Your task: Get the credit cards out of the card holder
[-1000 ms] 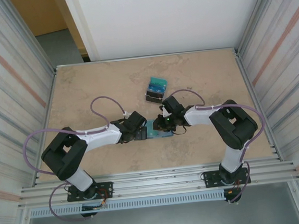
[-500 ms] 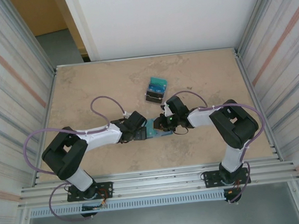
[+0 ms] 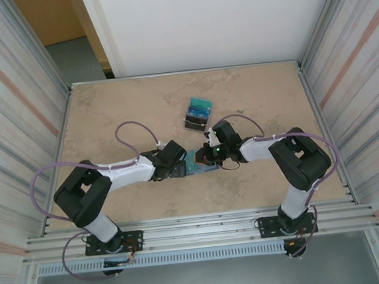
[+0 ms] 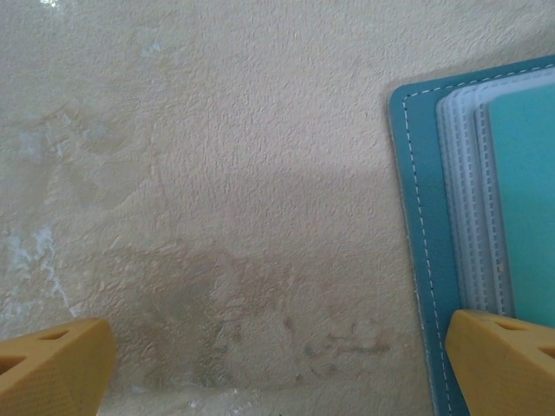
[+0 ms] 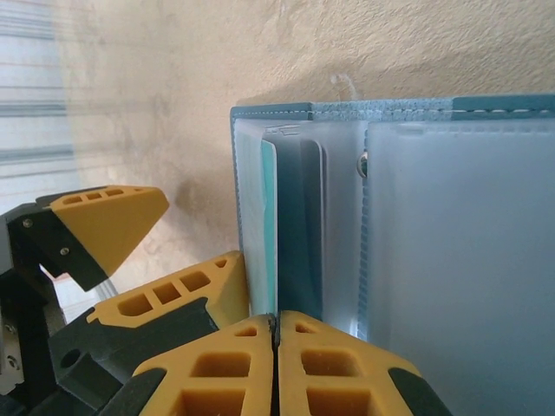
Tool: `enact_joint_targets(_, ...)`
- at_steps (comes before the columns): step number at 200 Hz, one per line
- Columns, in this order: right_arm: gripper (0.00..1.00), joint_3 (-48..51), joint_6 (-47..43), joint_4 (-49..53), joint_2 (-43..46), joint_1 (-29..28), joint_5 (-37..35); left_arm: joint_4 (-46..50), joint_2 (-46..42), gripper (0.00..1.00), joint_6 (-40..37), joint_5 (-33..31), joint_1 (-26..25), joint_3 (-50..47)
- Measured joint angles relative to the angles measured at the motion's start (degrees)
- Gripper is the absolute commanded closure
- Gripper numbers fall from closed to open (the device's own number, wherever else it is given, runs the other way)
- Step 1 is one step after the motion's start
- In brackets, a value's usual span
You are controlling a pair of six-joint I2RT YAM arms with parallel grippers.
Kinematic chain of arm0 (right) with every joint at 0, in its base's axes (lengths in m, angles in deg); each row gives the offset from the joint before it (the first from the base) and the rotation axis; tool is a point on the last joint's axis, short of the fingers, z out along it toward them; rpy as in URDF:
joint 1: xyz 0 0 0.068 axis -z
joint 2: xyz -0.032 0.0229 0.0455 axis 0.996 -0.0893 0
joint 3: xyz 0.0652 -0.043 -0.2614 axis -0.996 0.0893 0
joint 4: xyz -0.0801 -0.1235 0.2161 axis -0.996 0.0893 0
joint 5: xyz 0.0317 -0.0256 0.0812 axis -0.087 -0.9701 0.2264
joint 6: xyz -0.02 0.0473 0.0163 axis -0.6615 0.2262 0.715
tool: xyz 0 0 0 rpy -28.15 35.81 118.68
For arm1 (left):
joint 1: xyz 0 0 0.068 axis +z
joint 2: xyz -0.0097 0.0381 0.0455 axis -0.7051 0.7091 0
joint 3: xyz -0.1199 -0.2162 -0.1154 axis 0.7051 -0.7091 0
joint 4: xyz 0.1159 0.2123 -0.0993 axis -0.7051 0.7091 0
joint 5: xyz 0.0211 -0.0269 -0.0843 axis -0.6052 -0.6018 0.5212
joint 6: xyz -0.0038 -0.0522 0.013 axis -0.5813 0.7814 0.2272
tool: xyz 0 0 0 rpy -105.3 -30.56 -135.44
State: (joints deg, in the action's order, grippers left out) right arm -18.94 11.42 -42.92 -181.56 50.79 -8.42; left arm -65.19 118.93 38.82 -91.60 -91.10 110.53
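The holder (image 3: 195, 163) lies open on the table (image 3: 121, 115), a little toward 6 o'clock from the table's middle, and both arms meet over it. At 12 o'clock from it, near but apart, sits a small dark tray (image 3: 197, 121) with teal cards (image 3: 200, 105) standing in it, so part of the job looks done.

The left gripper (image 4: 277, 360) reaches in from 9 o'clock. Its jaws are spread wide. 1 finger (image 4: 52, 368) is over bare table, and the other (image 4: 503, 360) sits on the holder's 9 o'clock edge, just beside the pale slots (image 4: 468, 191). It seems to be pinning the holder down.

The right gripper (image 5: 276, 347) reaches in from 3 o'clock. Its jaws are pressed tight together, with no gap between the pads. A card (image 5: 299, 217) sitting in a slot runs down to the seam between them. I judge it pinched there, though the pads hide the contact itself.

The step in hand looks like drawing 1 card out of its slot. The next move calls for a straight pull along the slot's mouth, keeping the card flat so it does not bind on the stitched edge. The left finger should keep its weight on the holder, or the holder may slide or lift with the card. Once free, the card would go toward the tray at 12 o'clock.
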Motion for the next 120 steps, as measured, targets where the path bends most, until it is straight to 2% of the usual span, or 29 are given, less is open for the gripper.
enact_joint_targets(120,0.92,2.58,0.0,-0.61,2.05,2.36,0.44,0.17,0.33,0.01,0.0,0.04,0.0,0.44)
